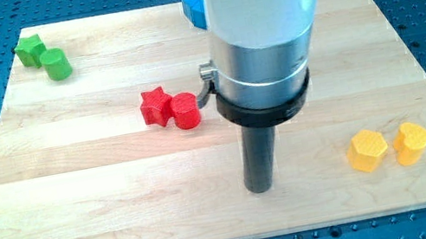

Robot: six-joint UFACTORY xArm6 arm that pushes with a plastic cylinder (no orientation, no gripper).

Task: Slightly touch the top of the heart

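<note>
1. The yellow heart (411, 142) lies near the board's (124, 214) lower right corner, just beside the yellow hexagon (367, 150).
2. My tip (259, 189), a bare rod holding nothing, rests well left of both, slightly lower.

No text, labels, brand names, numbers or signs can be read anywhere in this view. The wooden board (123, 206) is plain and unmarked, and the coloured blocks resting on it carry no lettering either.
</note>
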